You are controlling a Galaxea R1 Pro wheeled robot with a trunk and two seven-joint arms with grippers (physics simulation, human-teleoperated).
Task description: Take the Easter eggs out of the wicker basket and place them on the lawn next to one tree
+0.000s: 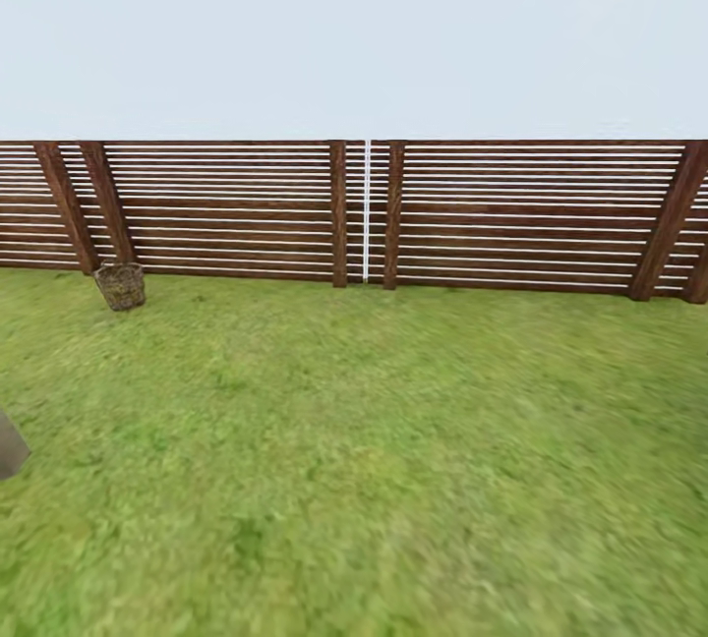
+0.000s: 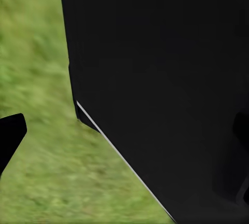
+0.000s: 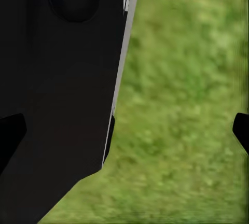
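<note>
The wicker basket [image 1: 121, 285] stands far off on the lawn [image 1: 393, 440], at the left, close to the foot of the brown slat fence [image 1: 511, 214]. It is too small and distant to tell what is inside, so the Easter eggs are hidden. No tree is in view. In the left wrist view my left gripper [image 2: 124, 136] is open, its dark fingertips [image 2: 10, 136] spread wide over grass and my own black body [image 2: 171, 79]. My right gripper [image 3: 124, 130] is open too, fingertips [image 3: 241, 129] far apart, nothing between them.
The fence runs across the whole far side, with a thin white post [image 1: 367, 214] at its middle and slanted braces at both ends. A grey object [image 1: 10, 445] pokes in at the left edge of the head view. Wide grass lies between me and the basket.
</note>
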